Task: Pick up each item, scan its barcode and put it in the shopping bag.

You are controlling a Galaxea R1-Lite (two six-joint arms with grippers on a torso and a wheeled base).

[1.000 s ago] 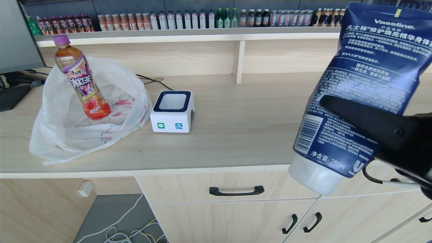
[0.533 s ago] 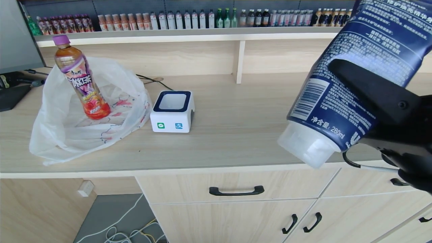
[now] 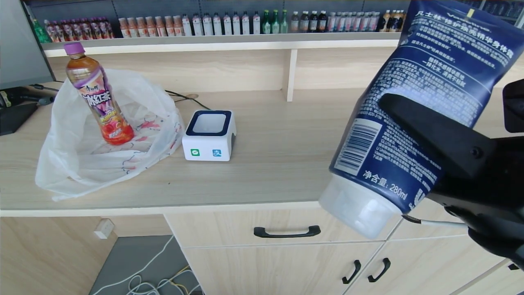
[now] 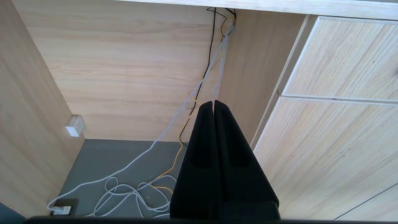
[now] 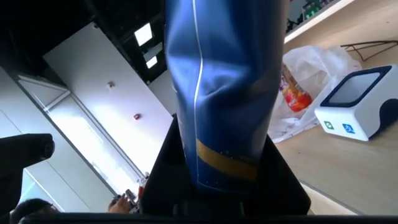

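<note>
Thing: blue tube (image 3: 421,110) is up in the air, cap down, well apart from the scanner (image 3: 209,135) | Hands: right gripper (image 5: 224,168) squeezes the tube; left gripper (image 4: 214,124) has its fingers pressed together, holding nothing | Step: looks like scanning | Next: carry the tube over and turn its barcode (image 3: 355,146) to the scanner window | Then: shopping bag (image 3: 82,164), beside the scanner

Light wood counter (image 3: 286,155) carries a crumpled white shopping bag (image 3: 77,164) at left. White scanner (image 3: 209,135) sits just beside it, black cable (image 3: 180,96) behind, dark stand base (image 3: 14,116) at far left.
</note>
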